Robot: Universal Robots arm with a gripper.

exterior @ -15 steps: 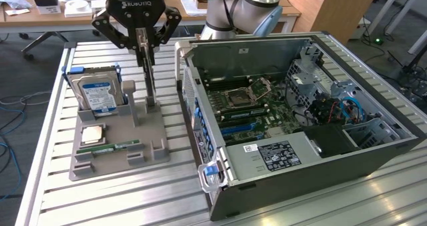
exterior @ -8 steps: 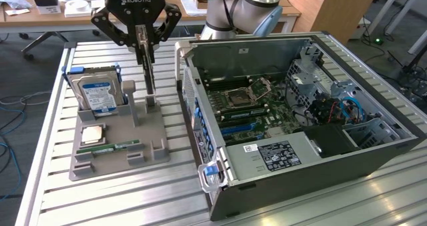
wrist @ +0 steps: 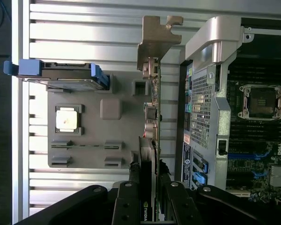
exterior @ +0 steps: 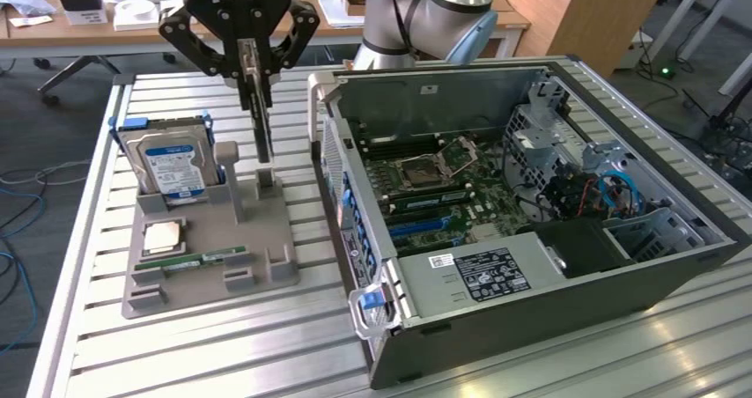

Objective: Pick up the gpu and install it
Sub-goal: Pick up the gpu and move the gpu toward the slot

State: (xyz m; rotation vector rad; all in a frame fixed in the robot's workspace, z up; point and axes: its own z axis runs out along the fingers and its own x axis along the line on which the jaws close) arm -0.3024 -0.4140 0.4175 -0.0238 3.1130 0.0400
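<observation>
gpu (exterior: 263, 125): hanging edge-on just above the gray holder (exterior: 200, 248).
gripper (exterior: 256, 72): jaws pinching the gpu narrowly.
install: pending, computer case (exterior: 658, 270) lying open at three o'clock.

One gpu (exterior: 263, 116), one hard drive (exterior: 174, 165), one processor (exterior: 162, 237), one memory stick (exterior: 188, 261), one grey holder (exterior: 261, 235), one computer case (exterior: 529, 327).

White capitals reading ROBOTIQ run across the black body of the gripper (exterior: 249, 63) in the exterior view. In the wrist view, the NVIDIA name and logo sit on the black edge of the graphics card (wrist: 153, 112). The labels on the hard drive (exterior: 174, 162) and the power supply (exterior: 505, 270) carry print too small to read.
</observation>
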